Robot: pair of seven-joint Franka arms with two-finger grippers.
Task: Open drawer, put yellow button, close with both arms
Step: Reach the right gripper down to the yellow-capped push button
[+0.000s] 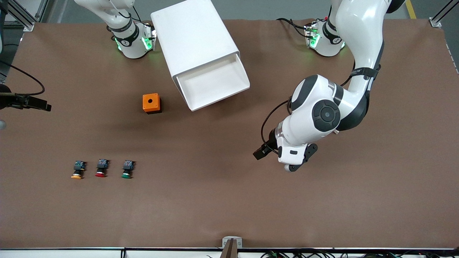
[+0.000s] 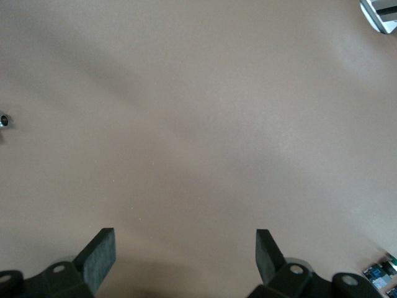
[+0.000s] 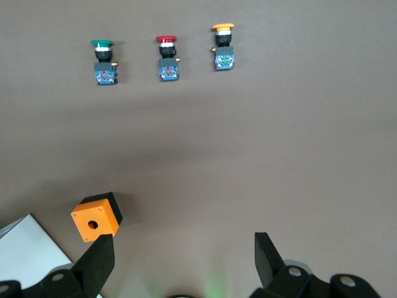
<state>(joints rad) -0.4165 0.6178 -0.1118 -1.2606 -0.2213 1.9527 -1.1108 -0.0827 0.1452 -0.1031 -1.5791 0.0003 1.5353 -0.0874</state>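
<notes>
The drawer [image 1: 214, 84] is standing pulled out of the white cabinet [image 1: 195, 39]. The yellow button [image 1: 77, 169] is lying on the tabletop [image 1: 215, 200] beside the red button [image 1: 102, 168]. The left claw [image 2: 185, 261] is hovering spread over bare tabletop; the right claw [image 3: 184, 261] is hanging spread beside the orange box [image 3: 96, 215].

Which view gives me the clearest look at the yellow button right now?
The right wrist view: the yellow button lies unobstructed, cap and blue-black body both plain, at the end of the three-button row. The front view shows it small, nearer the camera than the orange box. The left wrist view shows mostly bare table, not that button.
</notes>
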